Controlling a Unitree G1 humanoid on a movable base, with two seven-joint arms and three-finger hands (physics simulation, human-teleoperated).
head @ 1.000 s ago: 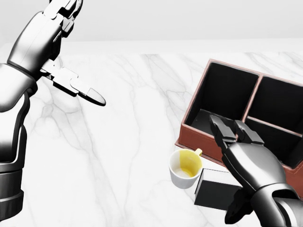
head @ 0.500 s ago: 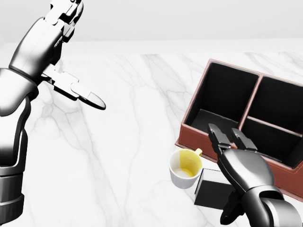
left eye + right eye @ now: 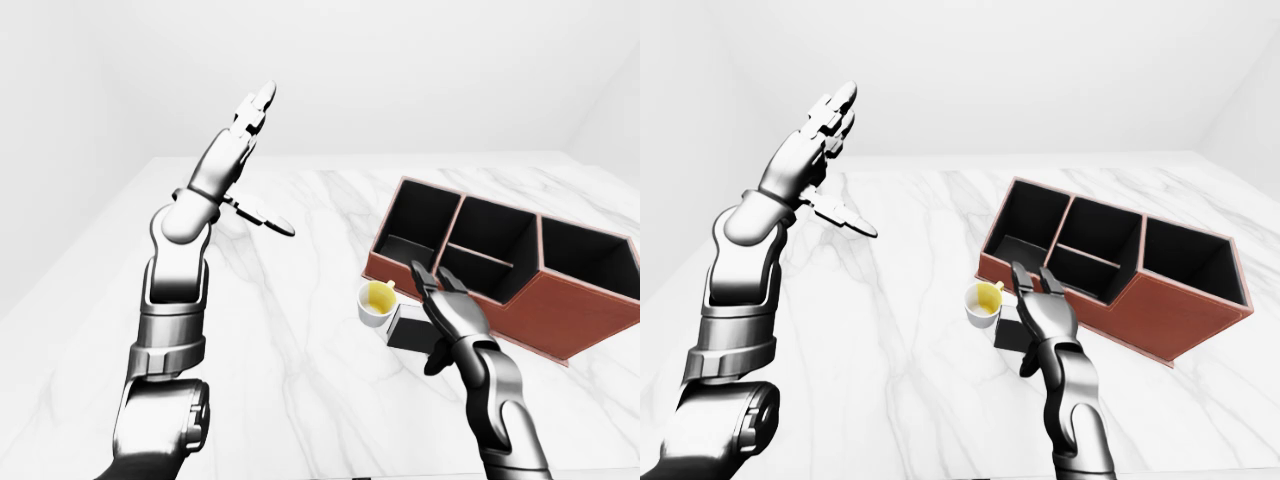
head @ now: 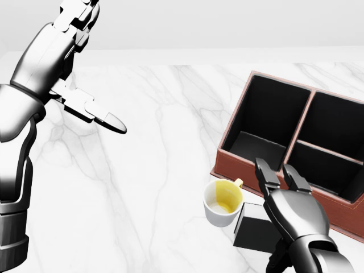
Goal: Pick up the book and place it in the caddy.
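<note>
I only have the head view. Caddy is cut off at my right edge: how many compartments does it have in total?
Observer: Three show in the brown leather caddy; the third, by the right-eye view's right edge, looks the tallest.
Operator: Left hand runs off my top edge. Open?
Observer: Yes, the left hand is raised high above the white marble table, fingers spread, holding nothing.
Operator: Right hand on the book yet?
Observer: The open right hand is over the flat black book, which lies between the white mug with yellow inside and the caddy; I cannot tell contact.
</note>
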